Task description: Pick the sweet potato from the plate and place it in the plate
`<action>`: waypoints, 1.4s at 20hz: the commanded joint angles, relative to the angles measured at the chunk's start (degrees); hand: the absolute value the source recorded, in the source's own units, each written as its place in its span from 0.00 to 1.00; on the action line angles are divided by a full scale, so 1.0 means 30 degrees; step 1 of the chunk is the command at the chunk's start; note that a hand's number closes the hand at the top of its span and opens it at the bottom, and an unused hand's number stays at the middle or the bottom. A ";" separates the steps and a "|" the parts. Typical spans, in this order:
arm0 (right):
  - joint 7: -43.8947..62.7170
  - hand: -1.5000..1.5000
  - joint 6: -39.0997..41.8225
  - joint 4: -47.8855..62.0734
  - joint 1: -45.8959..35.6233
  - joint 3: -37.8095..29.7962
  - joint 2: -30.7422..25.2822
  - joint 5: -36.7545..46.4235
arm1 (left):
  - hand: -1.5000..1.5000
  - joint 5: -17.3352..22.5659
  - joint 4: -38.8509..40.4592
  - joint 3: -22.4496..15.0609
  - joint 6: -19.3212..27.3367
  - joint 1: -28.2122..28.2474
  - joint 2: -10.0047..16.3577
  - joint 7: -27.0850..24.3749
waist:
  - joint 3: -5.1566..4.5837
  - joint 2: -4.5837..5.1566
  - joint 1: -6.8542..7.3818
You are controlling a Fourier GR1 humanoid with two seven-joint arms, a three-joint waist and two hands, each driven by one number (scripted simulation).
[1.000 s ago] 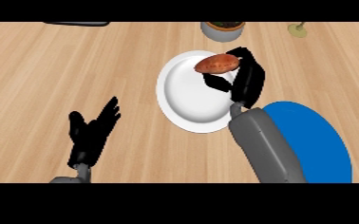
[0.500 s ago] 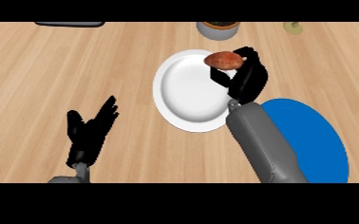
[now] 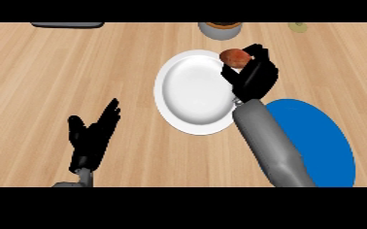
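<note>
My right hand (image 3: 252, 77) has its fingers and thumb curled round the orange-brown sweet potato (image 3: 234, 57), holding it over the right rim of the white plate (image 3: 192, 97). The blue plate (image 3: 323, 140) lies at the lower right, partly hidden by my right forearm. My left hand (image 3: 91, 138) rests open on the wood at the lower left, fingers up.
A round grey and brown container (image 3: 221, 28) stands at the back edge above the white plate. A dark flat object (image 3: 68, 24) lies at the back left, and a small greenish object (image 3: 299, 27) at the back right.
My right hand has turned the sweet potato more upright and shifted it slightly rightward, toward the white plate's right rim. The left hand has not moved.
</note>
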 commanded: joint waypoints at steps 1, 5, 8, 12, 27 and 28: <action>0.5424 1.00 -0.0748 0.0181 -0.0246 -0.0062 0.0112 0.2901 | 0.50 -0.0149 0.0045 -0.0022 0.0212 -0.0015 -0.0072 0.0317 | 0.0006 0.0136 -0.0005; 0.4798 1.00 0.0793 0.0855 0.0895 -0.1339 0.0111 -0.0963 | 0.50 0.0060 -0.0130 0.0043 -0.0214 0.0071 0.0160 0.0161 | 0.0049 0.0278 0.0298; 0.3568 0.00 0.1900 0.2626 0.0450 -0.0576 0.0112 -0.3956 | 0.50 -0.0263 -0.0168 -0.0409 -0.0015 -0.0295 -0.0167 0.0487 | 0.0058 0.0353 0.0468; 0.1596 0.00 -0.1244 0.4142 -0.0060 0.1267 0.0115 -0.7491 | 0.50 0.0105 0.1244 0.0295 -0.0373 -0.0909 -0.0162 -0.0469 | 0.0039 0.0340 0.0222; -0.4422 0.00 -0.8513 -0.0976 0.3085 0.1195 0.0113 -1.1265 | 0.50 0.0074 0.0806 0.0573 -0.0084 0.0343 -0.0303 -0.0623 | 0.0029 0.0111 -0.0579; -0.4199 0.00 -0.8826 -0.2140 0.3956 0.2274 0.0113 -1.1452 | 0.50 0.0085 -0.0080 0.0501 -0.0223 0.0863 0.0024 -0.0213 | 0.0033 0.0052 -0.0497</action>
